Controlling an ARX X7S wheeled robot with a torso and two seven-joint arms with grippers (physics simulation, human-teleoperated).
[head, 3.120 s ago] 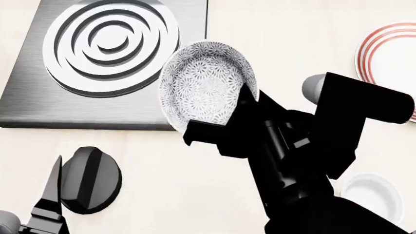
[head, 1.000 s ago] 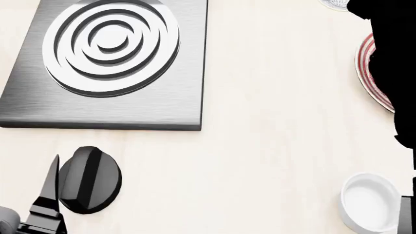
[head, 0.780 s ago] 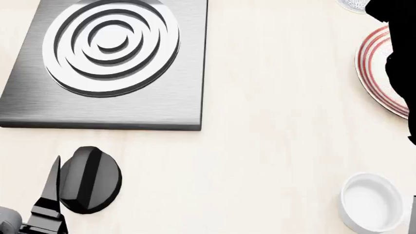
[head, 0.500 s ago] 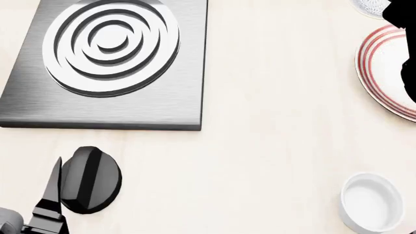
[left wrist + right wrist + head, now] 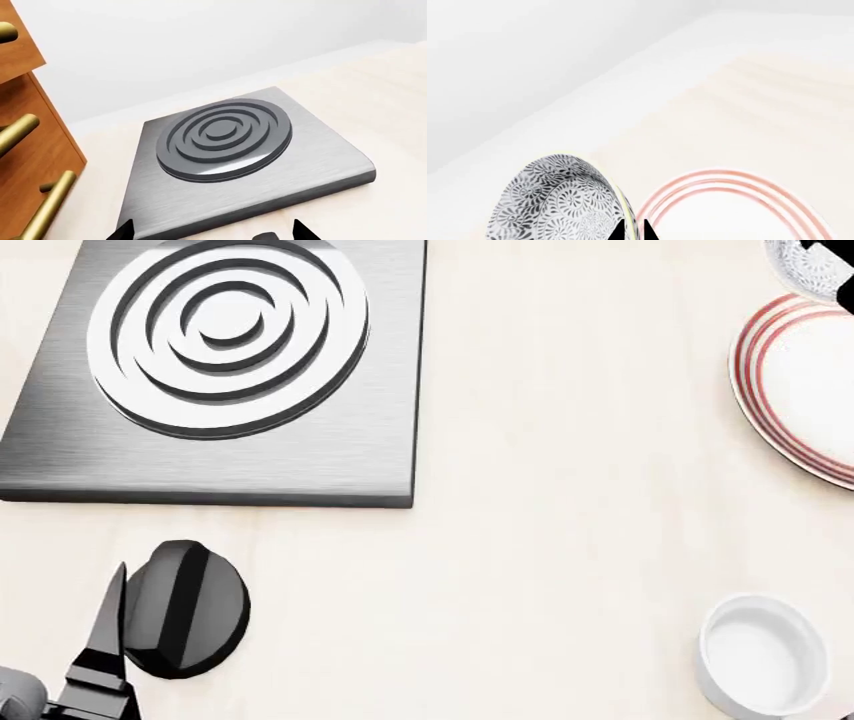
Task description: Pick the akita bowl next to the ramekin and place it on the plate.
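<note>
I see right pincer (image 5: 632,231) clamped on bowl (image 5: 554,200) rim, beside plate (image 5: 740,210), ramekin (image 5: 761,655) well apart on tabletop (image 5: 561,540), left pincer (image 5: 213,234) spread open

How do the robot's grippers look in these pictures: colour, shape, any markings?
Little shows. The left gripper has matte black, flat, tapering blade-like fingers on a black block, with a grey rounded part at the corner. Of the right gripper, only two pointed black fingertips show. I see no cables or markings.
</note>
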